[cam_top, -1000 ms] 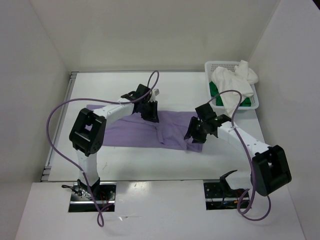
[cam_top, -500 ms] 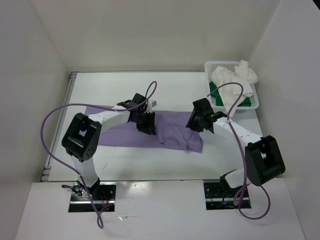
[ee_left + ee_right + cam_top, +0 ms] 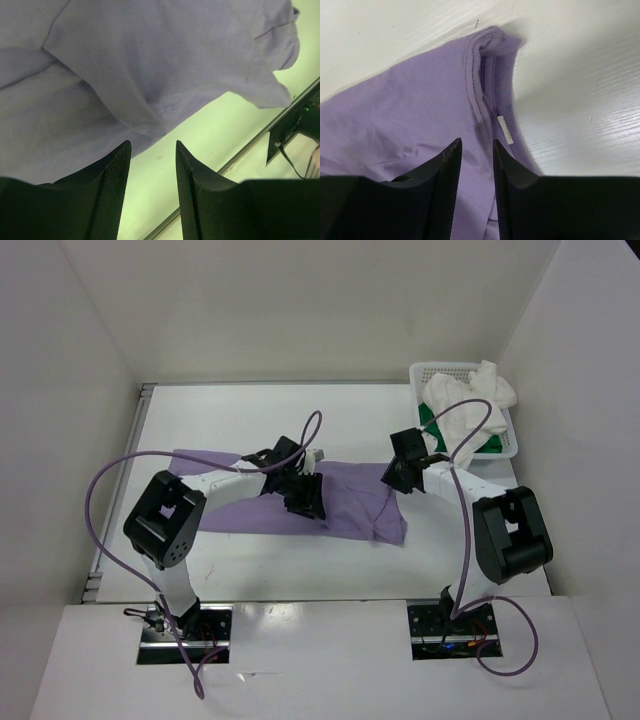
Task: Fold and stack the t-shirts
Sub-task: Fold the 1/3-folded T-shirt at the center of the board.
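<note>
The lavender t-shirt (image 3: 250, 502) lies spread across the middle of the table, rumpled at its right end. My left gripper (image 3: 306, 500) is open and empty above the shirt's near edge. In the left wrist view (image 3: 152, 150) its jaws frame bare table just off the cloth (image 3: 150, 60). My right gripper (image 3: 399, 471) is open and empty low over the shirt's right end. In the right wrist view (image 3: 477, 147) it hovers over the collar with its white label (image 3: 505, 130). The white t-shirt (image 3: 465, 405) and the green t-shirt (image 3: 429, 420) lie in the basket.
The white perforated basket (image 3: 450, 368) stands at the back right corner, the white shirt spilling over its rim. White walls close in the table on three sides. The metal rail of the table's front edge (image 3: 260, 135) shows in the left wrist view.
My right gripper has moved back and right from the shirt's near right part to its collar. My left gripper has shifted a little nearer, to the shirt's near edge.
</note>
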Controlling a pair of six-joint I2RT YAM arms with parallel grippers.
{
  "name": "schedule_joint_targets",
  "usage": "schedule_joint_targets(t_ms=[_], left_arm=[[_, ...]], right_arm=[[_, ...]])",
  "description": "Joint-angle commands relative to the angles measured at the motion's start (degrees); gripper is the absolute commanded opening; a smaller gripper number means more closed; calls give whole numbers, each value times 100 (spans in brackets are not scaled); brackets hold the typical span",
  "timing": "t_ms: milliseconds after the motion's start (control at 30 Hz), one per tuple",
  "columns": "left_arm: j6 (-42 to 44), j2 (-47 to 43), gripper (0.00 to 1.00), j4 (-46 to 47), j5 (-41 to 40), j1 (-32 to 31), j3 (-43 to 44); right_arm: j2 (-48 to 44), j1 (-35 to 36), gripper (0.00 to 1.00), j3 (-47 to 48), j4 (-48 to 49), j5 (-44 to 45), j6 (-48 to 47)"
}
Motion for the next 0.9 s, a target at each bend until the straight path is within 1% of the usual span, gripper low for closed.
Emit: schedule_joint_targets(t_ms=[0,33,133,200,400,500,733,767,800,867], left_arm=[[-166,-113,49,336,164,-3,-98],[-166,-113,49,336,164,-3,-98],[-298,-113,46,468,102,-3,-203],[-369,-52,45,530,102,-3,-204],[-369,10,44,416,-205,-56,-204],[-369,10,52,476,-267,-56,-257],[-369,124,52,477,-144,-223,-204],[-421,124,52,477,-144,-223,-204],[-421,124,49,477,-144,-223,-204],[-482,124,47,539,-205,-275,-204]], right_arm=[[75,-31,36,40,257,82,-108],[75,-31,34,40,257,82,-108],[128,-31,32,40,205,82,-160],[128,-31,29,-82,205,29,-213],[251,-31,29,-205,205,-199,-275],[251,-31,29,-267,205,-199,-327],[365,-31,16,-154,310,-199,-380],[365,-31,16,-153,310,-199,-380],[365,-31,14,-153,310,-147,-380],[365,-31,10,-92,310,-86,-433]])
